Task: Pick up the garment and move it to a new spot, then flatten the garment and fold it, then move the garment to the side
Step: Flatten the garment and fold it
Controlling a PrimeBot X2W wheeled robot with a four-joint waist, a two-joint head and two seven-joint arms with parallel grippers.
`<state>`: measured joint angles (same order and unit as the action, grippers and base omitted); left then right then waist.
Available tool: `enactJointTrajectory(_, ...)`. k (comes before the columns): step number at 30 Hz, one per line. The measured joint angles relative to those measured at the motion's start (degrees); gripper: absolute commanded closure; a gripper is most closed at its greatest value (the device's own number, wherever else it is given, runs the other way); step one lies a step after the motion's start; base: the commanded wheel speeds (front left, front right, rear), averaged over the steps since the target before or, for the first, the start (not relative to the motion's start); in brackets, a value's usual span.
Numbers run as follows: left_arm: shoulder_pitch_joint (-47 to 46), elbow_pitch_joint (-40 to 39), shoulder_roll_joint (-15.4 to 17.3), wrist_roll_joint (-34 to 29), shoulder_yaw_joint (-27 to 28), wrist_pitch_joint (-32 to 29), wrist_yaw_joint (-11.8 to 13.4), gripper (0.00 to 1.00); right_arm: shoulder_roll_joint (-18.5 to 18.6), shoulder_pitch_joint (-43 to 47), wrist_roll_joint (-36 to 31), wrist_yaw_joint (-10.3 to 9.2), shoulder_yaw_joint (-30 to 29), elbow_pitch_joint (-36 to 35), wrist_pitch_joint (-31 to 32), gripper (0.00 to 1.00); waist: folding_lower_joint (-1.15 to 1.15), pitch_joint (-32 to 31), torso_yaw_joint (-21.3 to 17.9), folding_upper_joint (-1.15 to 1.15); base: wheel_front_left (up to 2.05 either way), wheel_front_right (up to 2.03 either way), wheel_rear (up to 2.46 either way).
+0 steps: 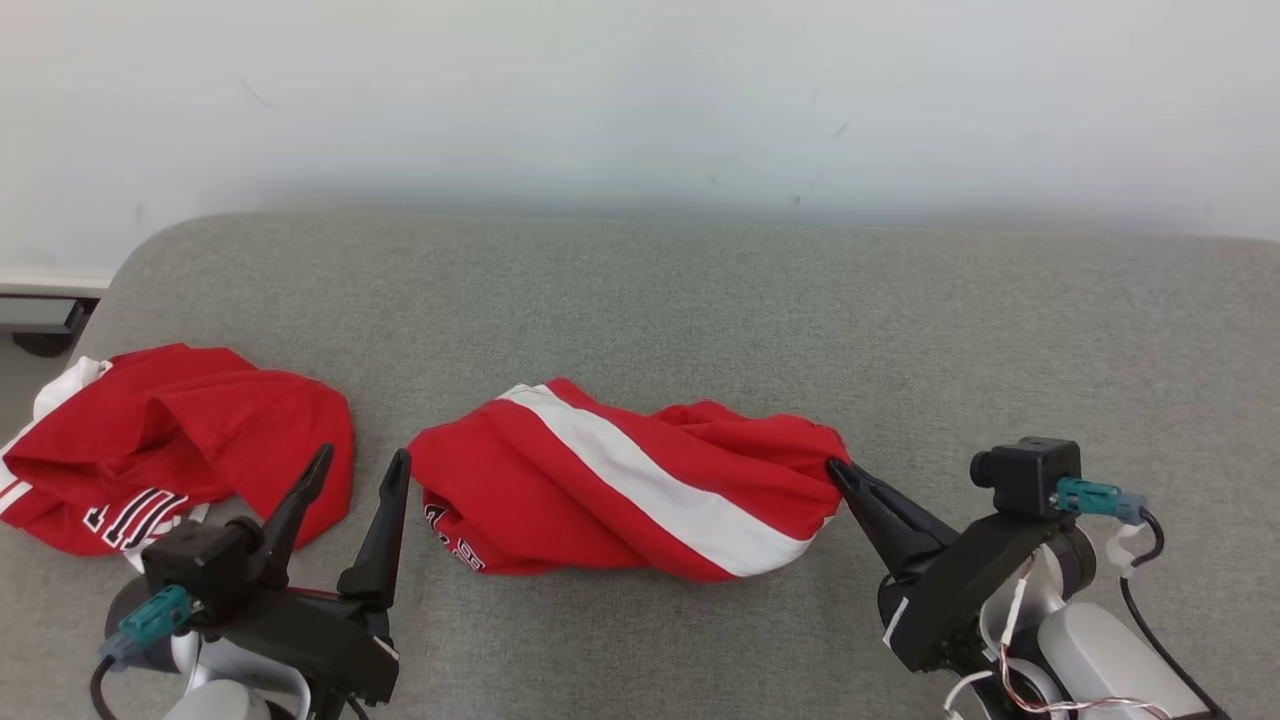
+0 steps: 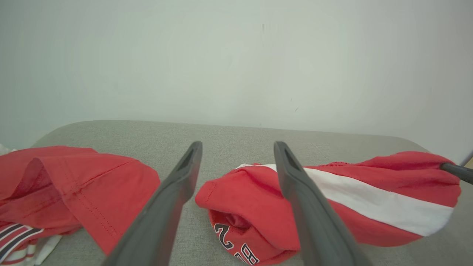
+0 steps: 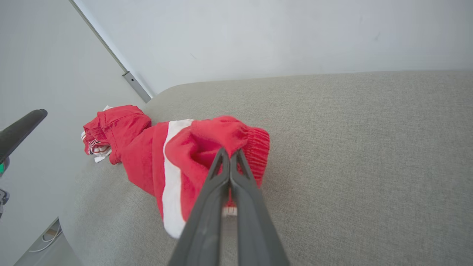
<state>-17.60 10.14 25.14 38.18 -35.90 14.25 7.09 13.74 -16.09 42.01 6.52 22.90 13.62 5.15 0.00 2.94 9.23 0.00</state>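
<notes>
Right tool (image 1: 833, 466) is pinched fully shut on a small tuck at the right end of the red white-striped garment (image 1: 640, 490), which lies bunched mid-way across the grey upholstered surface (image 1: 700, 300). Left tool (image 1: 362, 455) is wide open and empty, just beside the left end. My worry: that thin pinch could slip on the lift, and the left tool could snag the second red garment (image 1: 200, 420) nearby.

long dark fingers (image 1: 383, 525), teal plugs (image 1: 1085, 493), pale forearms (image 1: 1100, 650)

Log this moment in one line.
right gripper: shut on red white-striped garment | left gripper: open, empty | garment: crumpled on grey fabric surface
</notes>
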Motion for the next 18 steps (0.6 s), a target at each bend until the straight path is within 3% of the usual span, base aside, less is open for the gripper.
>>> enactJointTrajectory(4,0.0,-0.3,-0.4,-0.4,0.1,0.0,0.0,0.0,0.4,1.4,1.1,-0.59,-1.1,-4.2,1.0,1.0,0.0,-0.6,-0.3,0.0,0.0,0.0,0.0)
enactJointTrajectory(8,0.1,-0.8,-1.0,-0.5,0.1,0.0,0.0,0.0,0.7,-0.1,1.6,-2.44,-1.8,-4.6,3.6,1.0,0.0,-0.8,-0.1,0.0,0.0,0.0,0.0)
enactJointTrajectory(18,-1.3,-1.5,-4.0,-1.9,-2.5,-1.4,0.0,0.0,0.7,-13.8,-1.1,-7.48,-0.7,10.8,12.1,1.0,0.01,0.1,3.2,0.0,0.0,0.0,0.0)
